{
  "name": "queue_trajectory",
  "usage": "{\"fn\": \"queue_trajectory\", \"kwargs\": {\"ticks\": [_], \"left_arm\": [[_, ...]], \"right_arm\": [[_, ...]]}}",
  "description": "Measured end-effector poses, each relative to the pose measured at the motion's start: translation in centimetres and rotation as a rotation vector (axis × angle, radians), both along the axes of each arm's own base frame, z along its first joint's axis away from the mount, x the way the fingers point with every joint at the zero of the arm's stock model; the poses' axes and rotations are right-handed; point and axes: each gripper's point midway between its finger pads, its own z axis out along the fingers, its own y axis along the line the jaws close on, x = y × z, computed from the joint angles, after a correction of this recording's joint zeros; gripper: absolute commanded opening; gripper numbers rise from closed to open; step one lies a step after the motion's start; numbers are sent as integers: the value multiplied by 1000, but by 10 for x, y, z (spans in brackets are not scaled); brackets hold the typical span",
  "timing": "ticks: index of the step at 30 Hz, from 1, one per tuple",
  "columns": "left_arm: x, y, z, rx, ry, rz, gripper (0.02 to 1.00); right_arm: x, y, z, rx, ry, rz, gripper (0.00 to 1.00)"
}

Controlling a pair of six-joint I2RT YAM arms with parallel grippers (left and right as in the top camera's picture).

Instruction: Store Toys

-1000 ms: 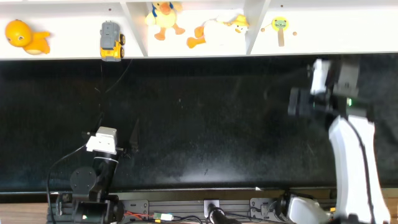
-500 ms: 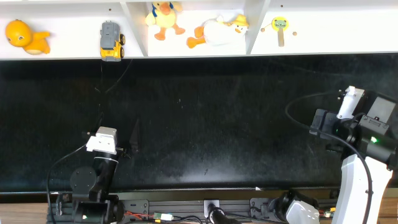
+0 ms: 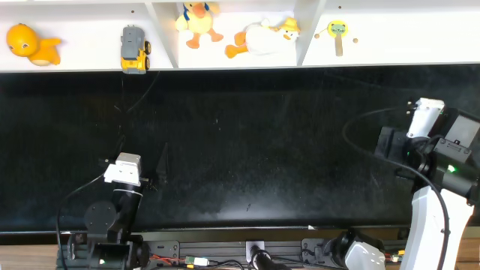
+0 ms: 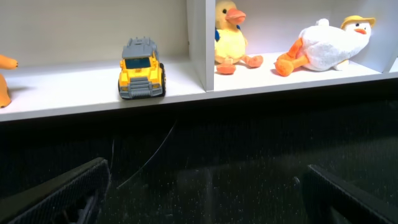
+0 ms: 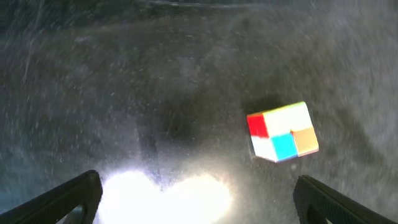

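The right end effector [image 5: 199, 198] hovered, fingers apart, above the black surface [image 5: 124, 74]. 1 coloured cube [image 5: 283, 132] lay just ahead, nearer 1 finger. Likely pre-grasp: next it should centre, descend, close, then carry the cube to the shelf [image 3: 82, 52].

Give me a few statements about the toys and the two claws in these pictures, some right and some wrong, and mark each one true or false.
1. The yellow toy truck shares a shelf compartment with the orange toy. True.
2. The white duck stands upright. False: it lies on its side, next to the yellow duck, which sits upright.
3. The right gripper is holding the coloured cube. False: the cube lies on the black table, apart from the gripper's open fingers.
4. The left gripper is open and holds nothing. True.
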Motion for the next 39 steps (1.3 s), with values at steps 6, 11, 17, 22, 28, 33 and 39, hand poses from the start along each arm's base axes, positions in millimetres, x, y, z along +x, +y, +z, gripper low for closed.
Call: {"fn": "queue_trajectory", "kwargs": {"ticks": [6, 11, 17, 22, 28, 33, 39], "left_arm": [[0, 0, 0, 0, 0, 0, 998], [0, 0, 0, 0, 0, 0, 998], [0, 0, 0, 0, 0, 0, 998], [0, 0, 0, 0, 0, 0, 998], [0, 0, 0, 0, 0, 0, 998], [0, 0, 0, 0, 0, 0, 998], [0, 0, 0, 0, 0, 0, 998]], "right_arm": [[-25, -45, -1, -76, 20, 72, 996], [-61, -89, -10, -141, 77, 111, 996], [-75, -130, -36, -131, 85, 121, 996], [-64, -125, -65, -32, 79, 202, 996], [-38, -121, -74, -12, 12, 282, 996], [-28, -116, -82, 19, -12, 314, 993], [-11, -113, -89, 38, -41, 335, 996]]}}
